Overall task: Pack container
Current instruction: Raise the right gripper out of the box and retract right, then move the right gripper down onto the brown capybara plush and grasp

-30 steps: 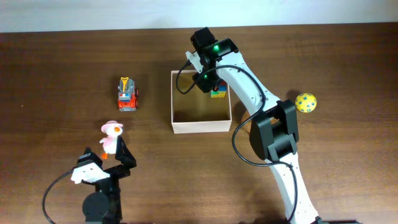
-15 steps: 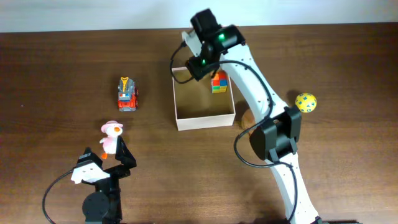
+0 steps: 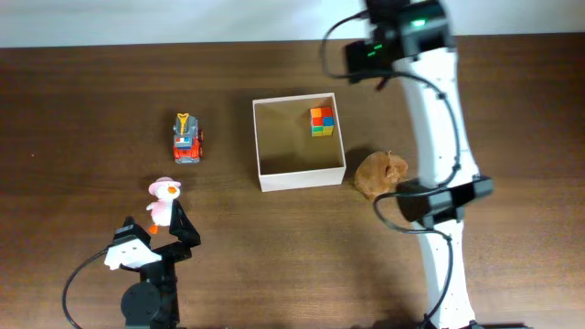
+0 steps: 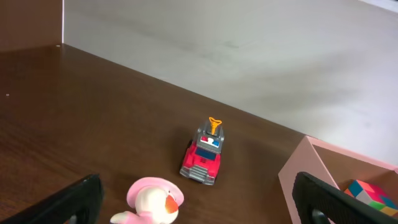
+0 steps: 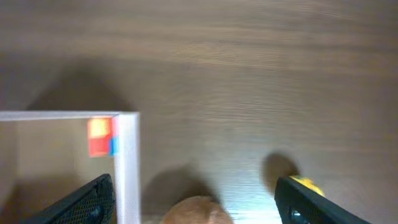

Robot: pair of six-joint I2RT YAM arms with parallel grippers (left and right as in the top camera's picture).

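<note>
The container (image 3: 285,151) is a shallow white-walled box with a tan inside, at the table's middle. A colourful cube (image 3: 321,121) lies in its far right corner; the right wrist view also shows the cube (image 5: 101,137) behind the container's white wall (image 5: 127,162). My right gripper (image 5: 198,200) hangs open and empty, high above the table right of the container; in the overhead view the right gripper (image 3: 382,38) is at the far edge. My left gripper (image 4: 199,205) is open above the table, short of a pink duck (image 4: 152,200), not touching it.
A red fire truck (image 3: 188,139) stands left of the container. A brown furry toy (image 3: 381,174) lies against the container's right side. A yellow ball (image 5: 306,183) peeks out beside my right finger. The pink duck (image 3: 164,199) stands at front left.
My right gripper opened, left the cube in the container, and rose away to the right and back. The container shifted slightly. The brown toy came into sight. The left arm is still.
</note>
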